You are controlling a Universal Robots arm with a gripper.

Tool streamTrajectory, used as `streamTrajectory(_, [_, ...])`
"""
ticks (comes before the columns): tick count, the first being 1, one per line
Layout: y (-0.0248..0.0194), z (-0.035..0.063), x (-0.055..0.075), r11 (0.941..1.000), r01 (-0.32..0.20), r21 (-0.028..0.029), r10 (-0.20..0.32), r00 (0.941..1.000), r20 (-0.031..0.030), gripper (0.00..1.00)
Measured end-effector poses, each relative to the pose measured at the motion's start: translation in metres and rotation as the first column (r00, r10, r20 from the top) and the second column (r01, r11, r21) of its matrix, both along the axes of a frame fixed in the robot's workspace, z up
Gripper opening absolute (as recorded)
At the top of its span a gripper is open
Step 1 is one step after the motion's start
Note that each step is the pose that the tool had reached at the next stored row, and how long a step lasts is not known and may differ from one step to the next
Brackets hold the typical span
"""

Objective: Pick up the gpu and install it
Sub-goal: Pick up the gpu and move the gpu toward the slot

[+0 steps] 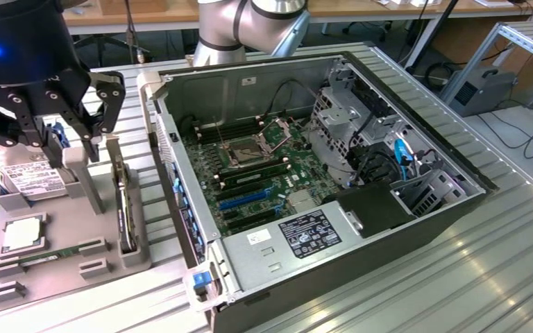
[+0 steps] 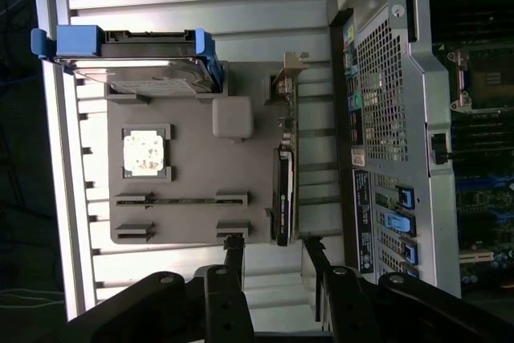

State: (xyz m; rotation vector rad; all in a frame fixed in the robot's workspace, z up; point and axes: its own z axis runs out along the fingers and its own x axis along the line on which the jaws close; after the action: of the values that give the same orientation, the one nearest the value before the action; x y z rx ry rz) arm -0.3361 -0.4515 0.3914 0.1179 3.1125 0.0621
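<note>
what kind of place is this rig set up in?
Likely a robotics lab or workshop: an open black desktop computer case sits on a ribbed aluminium table, beside a grey moulded parts tray, with wooden workbenches behind.

Wrist vertical, black two-finger gripper (image 1: 77, 142) pointing straight down with a blue light on its body. Its fingers (image 2: 234, 256) are partly open, empty. The silver-grey jointed arm (image 1: 248, 24) bends at the back.
</note>
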Motion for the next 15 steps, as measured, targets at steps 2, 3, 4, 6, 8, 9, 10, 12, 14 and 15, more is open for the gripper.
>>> streamTrajectory(2, [0.0000, -0.0010, 0.0001, 1.0000, 0.000, 0.0000, 0.000, 1.0000, 0.0000, 0.42])
streamTrajectory(3, [0.0000, -0.0014, 0.0001, 1.0000, 0.000, 0.0000, 0.000, 1.0000, -0.0001, 0.42])
streamTrajectory(4, [0.0000, -0.0019, 0.0002, 1.0000, 0.000, 0.0000, 0.000, 1.0000, 0.0000, 0.42])
streamTrajectory(6, [0.0000, -0.0028, 0.0003, 1.0000, 0.000, 0.0000, 0.000, 1.0000, 0.0000, 0.42])
streamTrajectory(8, [0.0000, -0.0036, 0.0004, 1.0000, 0.000, 0.0000, 0.000, 1.0000, 0.0000, 0.42])
streamTrajectory(9, [0.0000, -0.0041, 0.0004, 1.0000, 0.000, 0.0000, 0.000, 1.0000, 0.0000, 0.42])
streamTrajectory(10, [0.0000, -0.0045, 0.0004, 1.0000, 0.000, -0.0001, 0.000, 1.0000, 0.0000, 0.42])
streamTrajectory(12, [0.0000, -0.0054, 0.0004, 1.0000, 0.000, -0.0002, 0.000, 1.0000, 0.0000, 0.42])
streamTrajectory(14, [0.0000, -0.0063, 0.0004, 1.0000, 0.000, -0.0001, 0.000, 1.0000, 0.0000, 0.42])
streamTrajectory(15, [0.0000, -0.0067, 0.0004, 1.0000, 0.000, -0.0001, 0.000, 1.0000, 0.0000, 0.42])
